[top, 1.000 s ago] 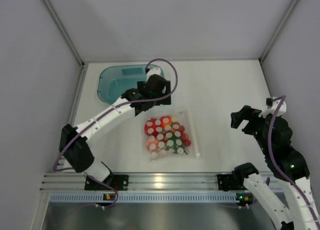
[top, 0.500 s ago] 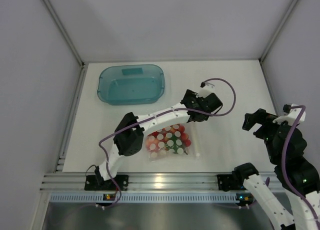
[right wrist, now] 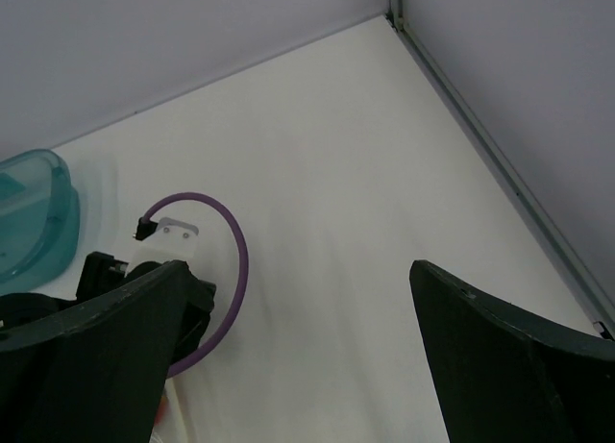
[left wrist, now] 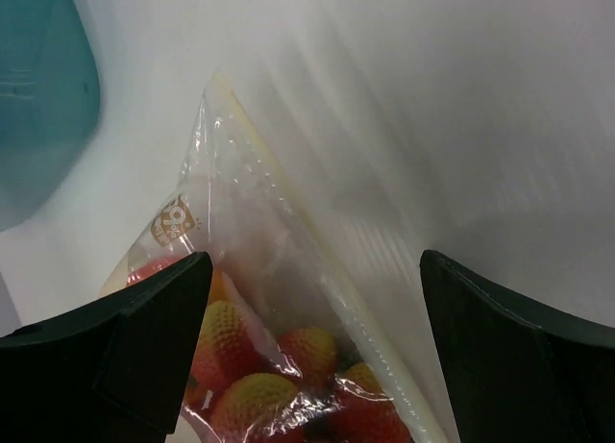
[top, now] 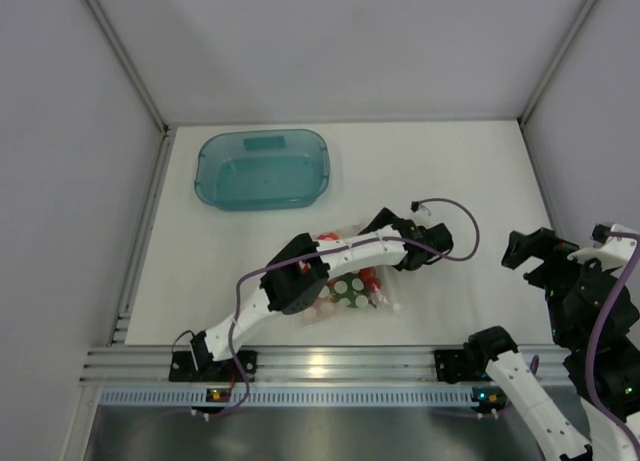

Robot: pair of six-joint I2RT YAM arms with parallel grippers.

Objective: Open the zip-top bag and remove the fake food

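The zip-top bag (top: 345, 281) lies flat on the white table near the front, and my left arm hides part of it. The fake food (top: 352, 287) is inside it, red pieces with some green. In the left wrist view the bag (left wrist: 240, 232) shows a pale zip strip (left wrist: 384, 356) running diagonally, with red and yellow pieces of fake food (left wrist: 259, 366) behind the plastic. My left gripper (top: 388, 239) hovers at the bag's right edge, open and empty (left wrist: 315, 260), with the jaws wide on either side of the zip strip. My right gripper (top: 525, 251) is open and empty (right wrist: 298, 270) over bare table at the right.
A translucent teal tray (top: 205, 171) stands at the back left. It also shows in the left wrist view (left wrist: 38, 97) and the right wrist view (right wrist: 29, 212). Grey walls enclose the table. The left arm's purple cable (top: 455, 216) loops beside its wrist.
My left arm has swung from over the teal tray to the right, then down to the bag's right edge. My right gripper has drawn back to the right.
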